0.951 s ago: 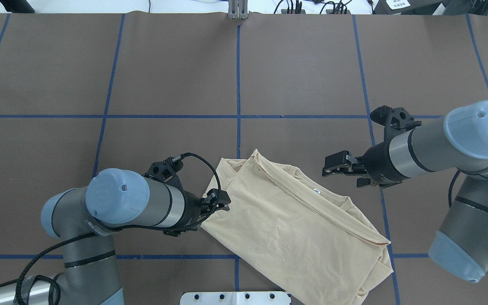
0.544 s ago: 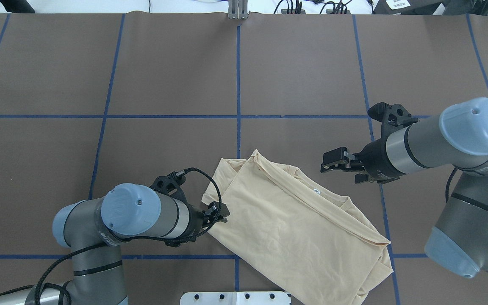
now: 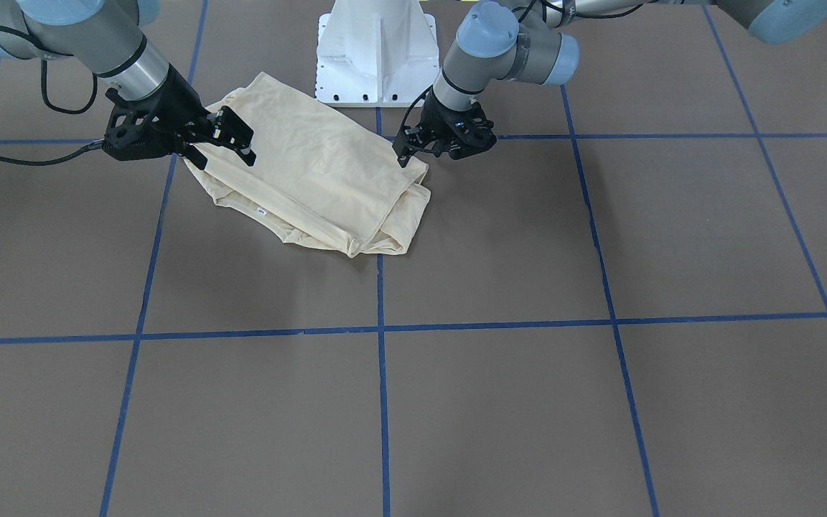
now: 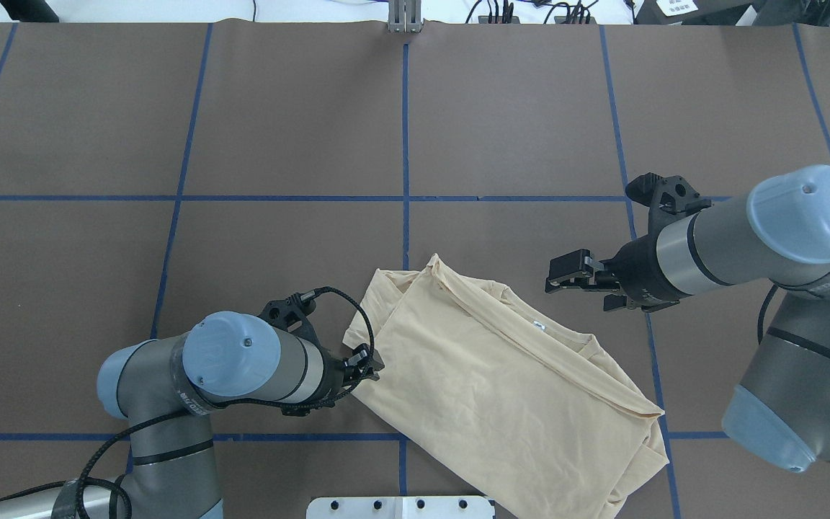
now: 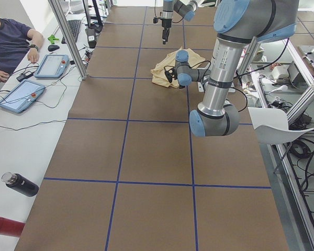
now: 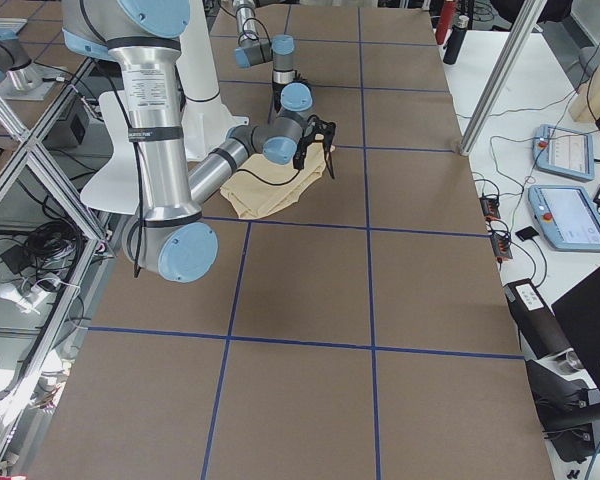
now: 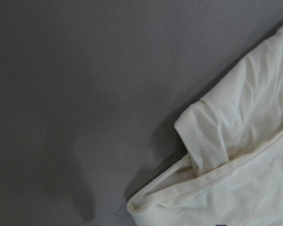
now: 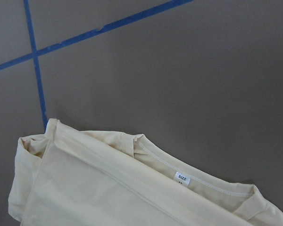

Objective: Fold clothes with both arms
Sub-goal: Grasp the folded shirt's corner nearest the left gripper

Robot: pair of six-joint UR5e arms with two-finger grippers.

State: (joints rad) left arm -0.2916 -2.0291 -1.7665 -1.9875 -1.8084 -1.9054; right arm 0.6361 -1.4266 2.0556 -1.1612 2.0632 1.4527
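A: So, how far along is the T-shirt (image 4: 501, 389)?
B: It's folded into a layered oblong, lying askew on the table (image 4: 300, 144) near the robot's base, with the neck label (image 8: 181, 178) showing. I'd judge a final fold remains.
A: And the grippers?
B: The left gripper (image 4: 369, 362) sits at the shirt's corner, wide open, though I cannot tell whether it is starting to close; the right gripper (image 4: 563, 275) hovers beside the collar, fingers parted, holding nothing

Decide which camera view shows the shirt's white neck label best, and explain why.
Right wrist-mounted: the neck label is close and sharp, SIZE readable. Overhead and front-facing show it only as a tiny white speck. Both side views are too distant; the left wrist-mounted view misses it.
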